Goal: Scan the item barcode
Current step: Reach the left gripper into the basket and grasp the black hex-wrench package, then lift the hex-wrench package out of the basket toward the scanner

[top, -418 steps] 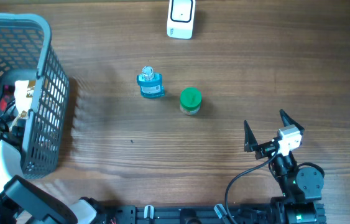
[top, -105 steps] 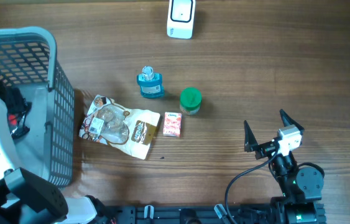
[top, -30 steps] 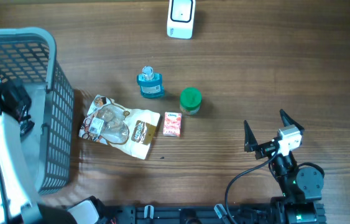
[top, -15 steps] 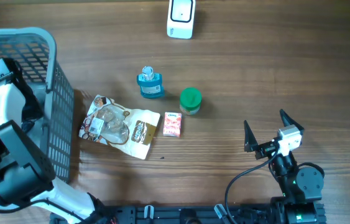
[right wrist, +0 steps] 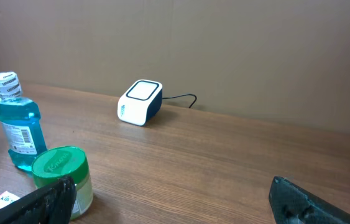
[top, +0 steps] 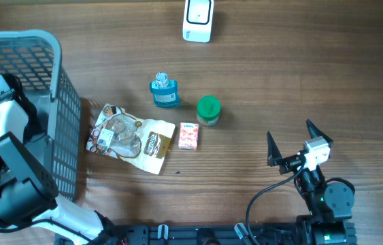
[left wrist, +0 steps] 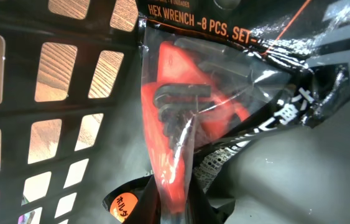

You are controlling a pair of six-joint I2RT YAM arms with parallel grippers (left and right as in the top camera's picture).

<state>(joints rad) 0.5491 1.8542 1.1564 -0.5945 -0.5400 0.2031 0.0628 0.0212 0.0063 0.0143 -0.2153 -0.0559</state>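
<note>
Left wrist view: left gripper [left wrist: 176, 210] pinches the clear-bagged red hex wrench set [left wrist: 181, 106], stretching toward 12 o'clock. Right gripper [top: 289, 131] gapes.

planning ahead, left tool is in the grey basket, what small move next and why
Probably lift the left tool straight up a little: it looks shut on the clear pack of black hex wrenches in a red holder, inside the grey plastic mesh basket. The pack must clear the basket wall to reach the white barcode scanner.
</note>
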